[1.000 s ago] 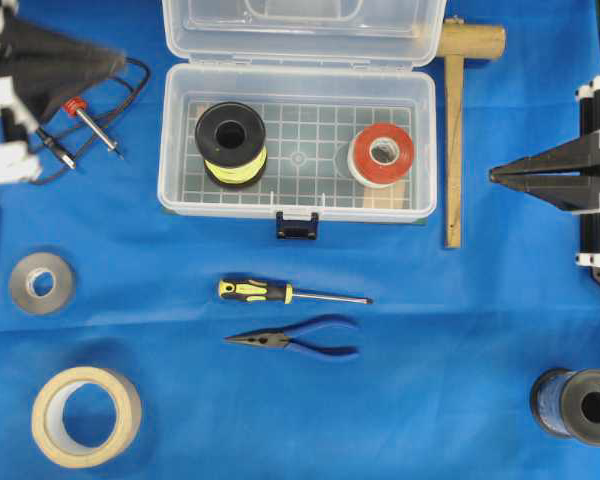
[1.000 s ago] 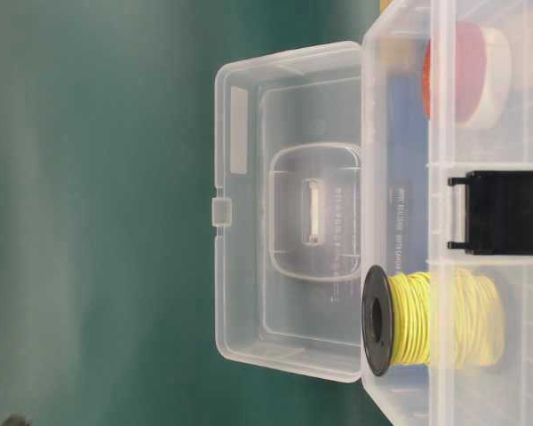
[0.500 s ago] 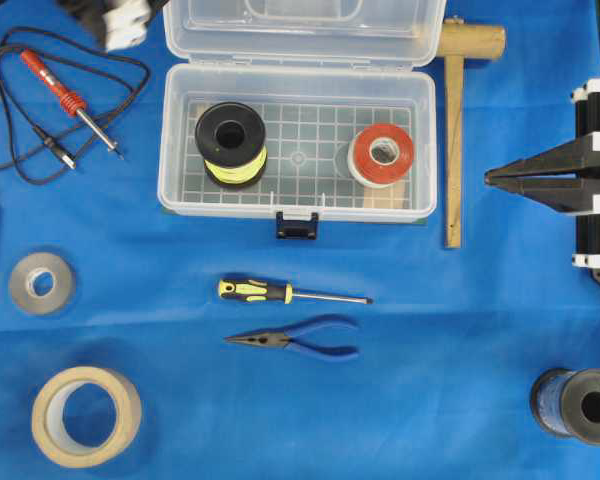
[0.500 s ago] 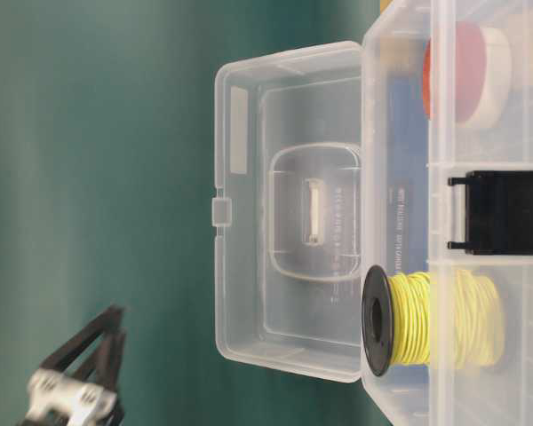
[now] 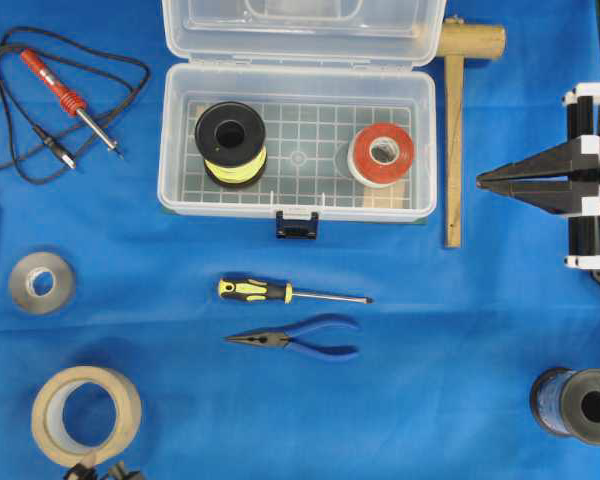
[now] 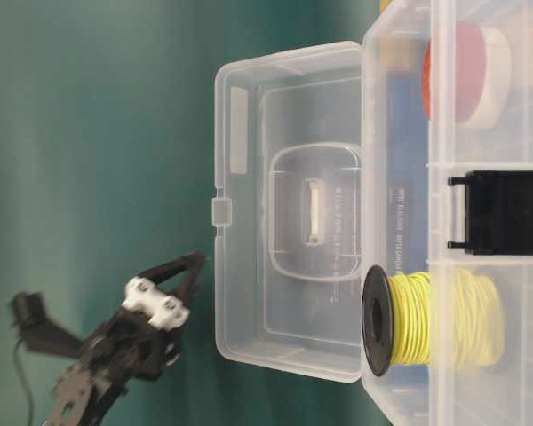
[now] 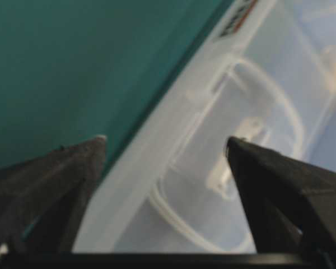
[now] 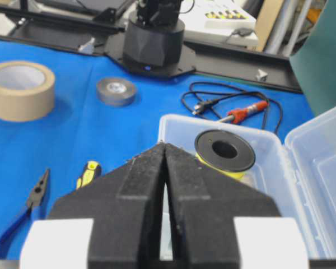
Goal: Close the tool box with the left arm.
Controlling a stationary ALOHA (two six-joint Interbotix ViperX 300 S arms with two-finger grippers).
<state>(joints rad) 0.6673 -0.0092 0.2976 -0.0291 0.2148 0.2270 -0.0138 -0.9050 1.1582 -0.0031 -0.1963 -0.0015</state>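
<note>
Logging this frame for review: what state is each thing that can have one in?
tool box: open, lid standing upright.
front latch: undone.
left tool: open, empty, beside the raised lid.
right tool: shut, empty.
pliers: shut, on the cloth.
soldering iron: lying on the cloth, cord looped.

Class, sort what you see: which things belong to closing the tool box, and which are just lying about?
Job: tool box, lid up; left gripper, open.

Lying about: screwdriver, pliers, soldering iron, wooden mallet, masking tape, grey tape.
</note>
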